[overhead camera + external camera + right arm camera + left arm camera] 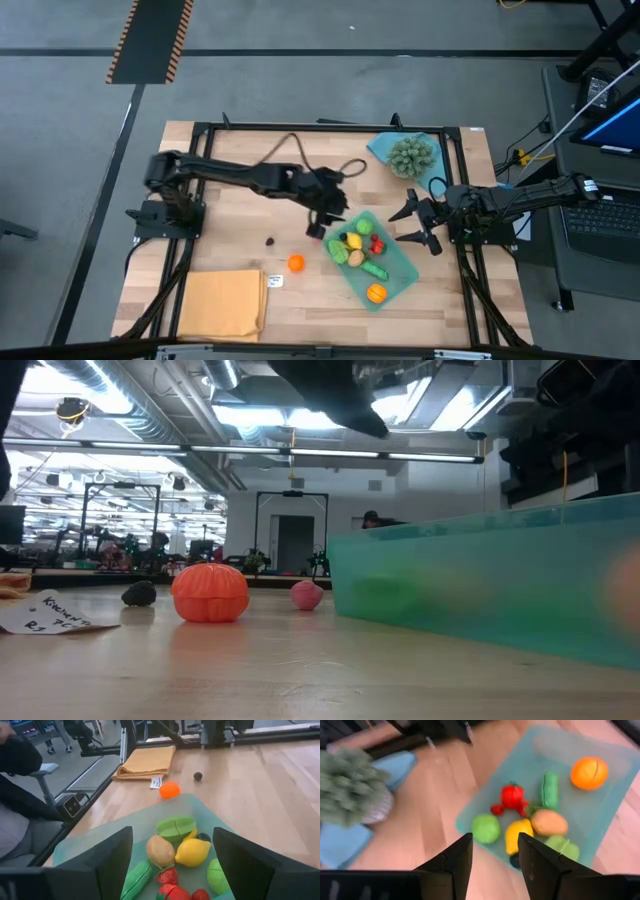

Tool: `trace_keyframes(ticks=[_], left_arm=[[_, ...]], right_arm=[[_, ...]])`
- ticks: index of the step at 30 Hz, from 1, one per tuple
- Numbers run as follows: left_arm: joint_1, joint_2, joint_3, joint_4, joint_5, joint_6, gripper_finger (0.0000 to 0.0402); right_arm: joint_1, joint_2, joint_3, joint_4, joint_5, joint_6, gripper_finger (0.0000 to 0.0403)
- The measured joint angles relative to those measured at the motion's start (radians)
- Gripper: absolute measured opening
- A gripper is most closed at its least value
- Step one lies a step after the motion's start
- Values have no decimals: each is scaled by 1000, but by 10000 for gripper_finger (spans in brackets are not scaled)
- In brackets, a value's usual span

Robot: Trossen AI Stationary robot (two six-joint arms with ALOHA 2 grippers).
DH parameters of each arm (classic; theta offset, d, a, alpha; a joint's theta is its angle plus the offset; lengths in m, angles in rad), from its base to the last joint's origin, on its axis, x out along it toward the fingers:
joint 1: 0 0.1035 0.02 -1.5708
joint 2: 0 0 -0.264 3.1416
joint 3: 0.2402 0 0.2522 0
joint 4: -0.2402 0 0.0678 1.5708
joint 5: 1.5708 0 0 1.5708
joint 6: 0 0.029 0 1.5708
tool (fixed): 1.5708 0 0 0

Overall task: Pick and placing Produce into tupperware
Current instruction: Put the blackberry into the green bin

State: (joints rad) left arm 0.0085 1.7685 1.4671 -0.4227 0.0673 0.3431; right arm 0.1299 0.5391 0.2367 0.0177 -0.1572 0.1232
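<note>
Both jaws are open and hold nothing. On the worktop (pixel 230 180), the left gripper (pixel 322 222) hangs by the tub's (pixel 400 262) corner, the right gripper (pixel 415 225) at its other side. Most produce (pixel 356 248) lies inside. An orange piece (pixel 296 262) sits outside.

both arms are dark, jointed and slim; a black cable, it seems, loops off the left arm (pixel 250 176).
</note>
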Motion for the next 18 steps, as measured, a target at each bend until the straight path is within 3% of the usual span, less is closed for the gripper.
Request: trace_keyframes(ticks=[5, 18], left_arm=[[1, -182, -164, 30, -43, -58, 148], [-209, -537, -714, 280, -406, -378, 148]], right_arm=[[0, 12, 0, 11, 1, 3, 278], [0, 154, 0, 206, 46, 0, 278]])
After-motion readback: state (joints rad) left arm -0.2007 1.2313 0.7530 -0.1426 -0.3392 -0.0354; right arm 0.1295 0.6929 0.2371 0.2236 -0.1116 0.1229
